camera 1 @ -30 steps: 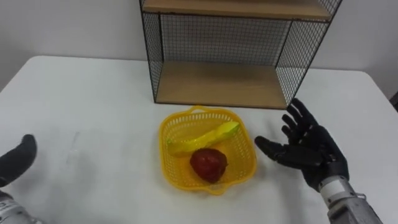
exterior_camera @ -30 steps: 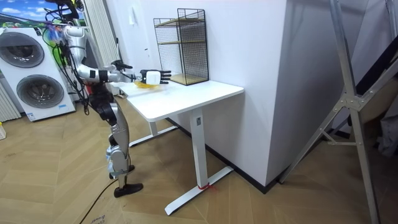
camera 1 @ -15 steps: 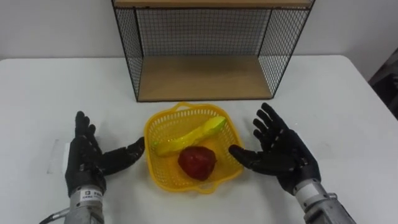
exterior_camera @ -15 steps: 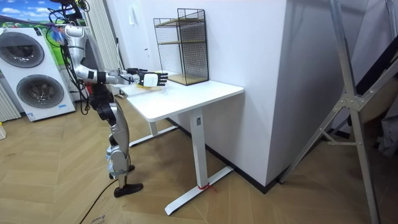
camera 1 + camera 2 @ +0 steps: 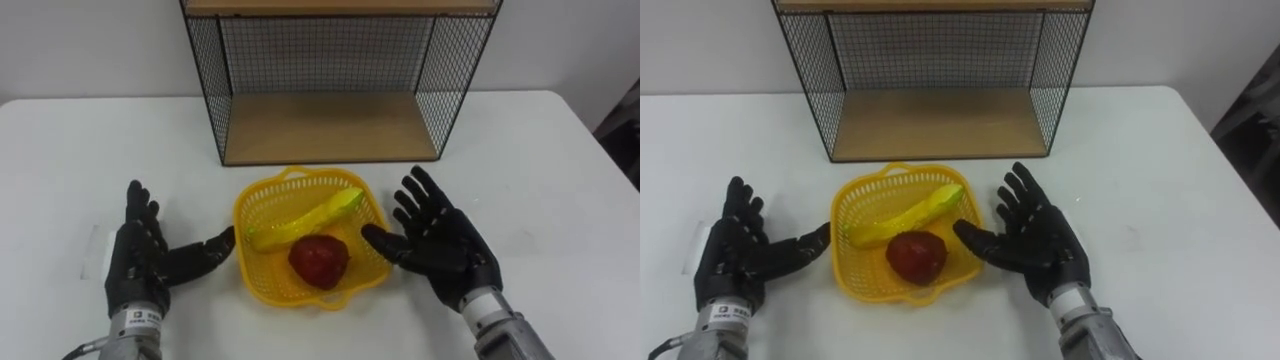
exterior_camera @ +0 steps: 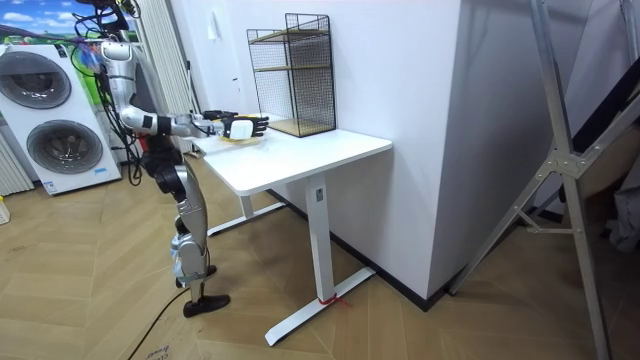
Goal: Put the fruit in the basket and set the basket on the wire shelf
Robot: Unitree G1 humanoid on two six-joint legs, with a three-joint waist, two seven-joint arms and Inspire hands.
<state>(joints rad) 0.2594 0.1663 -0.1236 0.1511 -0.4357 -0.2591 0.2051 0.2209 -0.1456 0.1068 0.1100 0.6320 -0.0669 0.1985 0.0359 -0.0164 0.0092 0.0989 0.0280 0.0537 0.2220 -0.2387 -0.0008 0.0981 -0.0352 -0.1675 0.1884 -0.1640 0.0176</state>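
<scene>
Both are open: the left robot hand (image 5: 140,262) and the right robot hand (image 5: 440,245). The basket (image 5: 262,193), fruit (image 5: 318,262) inside, sits between them, nearer the right one. The wire shelf (image 5: 320,60) stands behind it.

- We see the wire shelf (image 5: 330,125) cut off by the upper edge above its lower compartment.
- We cannot tell whether the right hand's (image 5: 440,245) thumb touches the basket (image 5: 258,200) rim.
- In the room view, we find the fruit (image 5: 318,262) too small to make out.
</scene>
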